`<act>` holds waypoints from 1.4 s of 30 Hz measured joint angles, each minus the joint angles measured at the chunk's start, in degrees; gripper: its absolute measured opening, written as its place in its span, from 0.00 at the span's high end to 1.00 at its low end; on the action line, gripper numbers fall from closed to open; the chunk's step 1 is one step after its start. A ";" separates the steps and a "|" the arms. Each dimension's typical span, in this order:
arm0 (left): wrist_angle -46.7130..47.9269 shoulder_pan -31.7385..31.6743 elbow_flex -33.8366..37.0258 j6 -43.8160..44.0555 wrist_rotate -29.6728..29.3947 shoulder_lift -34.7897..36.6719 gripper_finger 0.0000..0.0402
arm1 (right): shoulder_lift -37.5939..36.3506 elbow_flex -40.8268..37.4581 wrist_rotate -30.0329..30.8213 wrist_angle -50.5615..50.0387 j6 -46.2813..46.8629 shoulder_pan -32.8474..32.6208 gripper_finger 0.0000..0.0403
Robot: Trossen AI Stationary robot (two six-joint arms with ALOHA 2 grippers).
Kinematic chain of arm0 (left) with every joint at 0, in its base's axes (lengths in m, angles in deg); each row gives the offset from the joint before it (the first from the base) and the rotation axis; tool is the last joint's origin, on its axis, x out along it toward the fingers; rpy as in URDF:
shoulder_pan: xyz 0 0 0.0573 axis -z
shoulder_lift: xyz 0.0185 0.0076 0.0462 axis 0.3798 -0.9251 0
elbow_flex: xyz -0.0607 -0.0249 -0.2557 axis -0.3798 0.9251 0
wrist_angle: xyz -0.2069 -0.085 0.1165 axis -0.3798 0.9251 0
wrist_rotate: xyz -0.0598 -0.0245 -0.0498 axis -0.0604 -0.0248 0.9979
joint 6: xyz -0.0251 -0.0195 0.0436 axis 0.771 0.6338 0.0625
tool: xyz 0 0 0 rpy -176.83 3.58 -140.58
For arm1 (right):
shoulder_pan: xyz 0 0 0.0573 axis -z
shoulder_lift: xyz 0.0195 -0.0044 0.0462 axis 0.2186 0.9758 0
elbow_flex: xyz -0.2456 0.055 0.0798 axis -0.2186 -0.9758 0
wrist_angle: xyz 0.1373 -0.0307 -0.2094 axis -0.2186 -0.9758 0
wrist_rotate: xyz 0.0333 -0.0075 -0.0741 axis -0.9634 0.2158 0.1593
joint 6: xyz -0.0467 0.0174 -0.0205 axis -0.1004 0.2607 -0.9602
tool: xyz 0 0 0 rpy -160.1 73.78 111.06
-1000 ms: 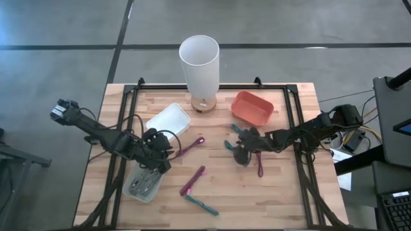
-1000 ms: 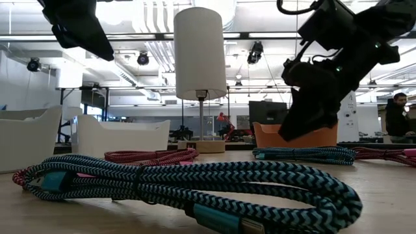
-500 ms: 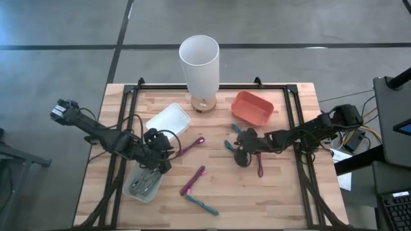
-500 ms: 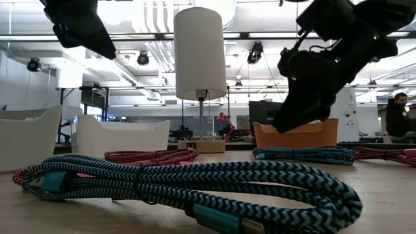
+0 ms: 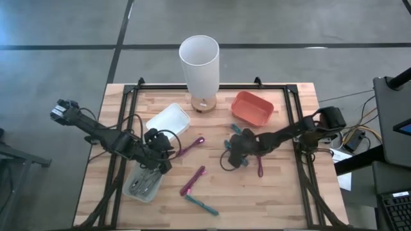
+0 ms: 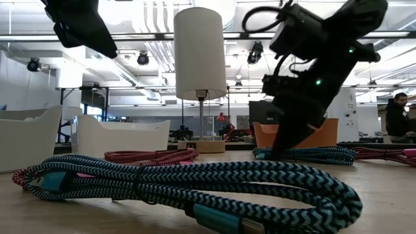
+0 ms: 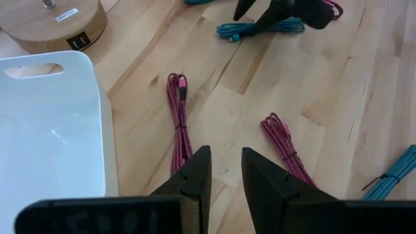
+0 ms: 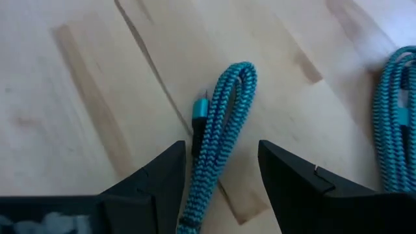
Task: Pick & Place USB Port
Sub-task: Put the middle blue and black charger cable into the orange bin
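A teal braided USB cable (image 8: 218,123), folded into a bundle, lies on the wooden table right of centre (image 5: 229,144). My right gripper (image 8: 221,156) is open and low over it, with one finger on each side of the bundle; no touch shows. It also shows in the high view (image 5: 231,156) and the low view (image 6: 279,143). My left gripper (image 7: 226,159) is open with a narrow gap and empty. It hovers at the table's left (image 5: 156,156), beside a clear tray (image 5: 142,185) that holds cables.
A white lamp (image 5: 200,64) on a wooden base stands at the far middle. A white bin (image 5: 168,120) and an orange bin (image 5: 252,108) flank it. Magenta cables (image 5: 192,181) (image 5: 191,145) (image 5: 260,167) and another teal cable (image 5: 202,205) lie loose on the table.
My right gripper has moved down a little, and now stands over the teal cable bundle. The cable has stayed where it was.
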 joint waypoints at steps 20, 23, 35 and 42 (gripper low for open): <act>-3.89 0.00 0.05 -2.39 -1.50 0.00 0.81 | -3.23 2.35 -0.80 -0.90 1.27 0.09 0.95; -11.00 0.00 1.69 -8.34 -1.68 0.00 0.81 | -5.74 2.33 -0.55 4.22 -0.67 0.11 0.94; -44.83 -1.34 14.80 -26.73 -2.92 -0.02 0.80 | -12.71 2.35 -0.54 24.89 -19.01 0.11 0.94; -56.27 -3.60 22.25 -27.26 -2.86 -0.02 0.80 | -13.86 2.37 2.82 22.58 -23.55 1.76 0.94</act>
